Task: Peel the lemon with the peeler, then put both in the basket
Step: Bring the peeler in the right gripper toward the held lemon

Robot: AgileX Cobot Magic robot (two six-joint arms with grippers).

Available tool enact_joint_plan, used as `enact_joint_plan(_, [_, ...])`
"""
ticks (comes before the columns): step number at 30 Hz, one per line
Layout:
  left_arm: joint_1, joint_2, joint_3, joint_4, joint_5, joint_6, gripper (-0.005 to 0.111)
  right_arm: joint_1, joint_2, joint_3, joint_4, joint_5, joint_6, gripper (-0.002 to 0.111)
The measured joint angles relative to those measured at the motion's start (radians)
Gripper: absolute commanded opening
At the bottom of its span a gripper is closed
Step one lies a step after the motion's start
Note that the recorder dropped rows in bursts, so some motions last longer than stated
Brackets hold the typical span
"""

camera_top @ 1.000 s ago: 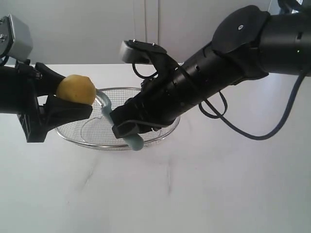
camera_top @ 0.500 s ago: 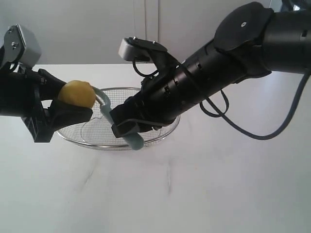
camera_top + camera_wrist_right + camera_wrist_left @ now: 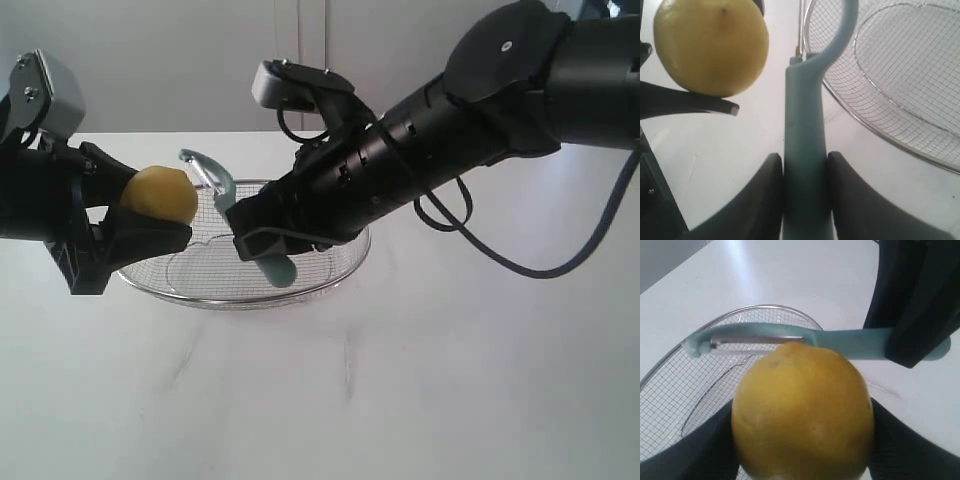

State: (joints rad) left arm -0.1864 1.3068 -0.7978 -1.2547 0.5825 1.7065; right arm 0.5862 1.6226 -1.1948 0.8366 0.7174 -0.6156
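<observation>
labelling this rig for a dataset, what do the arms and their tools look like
Both arms are matte black. The right arm is round and ribbed, with a dark blue-grey cable looping off it. A pale grey camera box sits at each wrist. The left tool and right tool are black and tapered.

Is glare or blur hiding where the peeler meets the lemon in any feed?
Exterior view: even light, peeler sharp, faint shadows. Left wrist view: lemon close, slightly soft; blade readable. Right wrist view: basket mesh crisp, nearest fingers blurred.

Basket (image 3: 300,285) silver wire mesh; peeler (image 3: 804,150) matt teal plastic.
</observation>
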Motion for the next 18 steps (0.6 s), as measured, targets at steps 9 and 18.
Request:
enact_joint_plan(9, [0.000, 0.000, 0.000, 0.002, 0.000, 0.000, 0.000, 0.000, -0.057, 0.000, -0.007, -0.019, 0.030, 0.000])
enact_joint_plan(18, [0.000, 0.000, 0.000, 0.002, 0.000, 0.000, 0.000, 0.000, -0.034, 0.000, -0.007, -0.023, 0.056, 0.000])
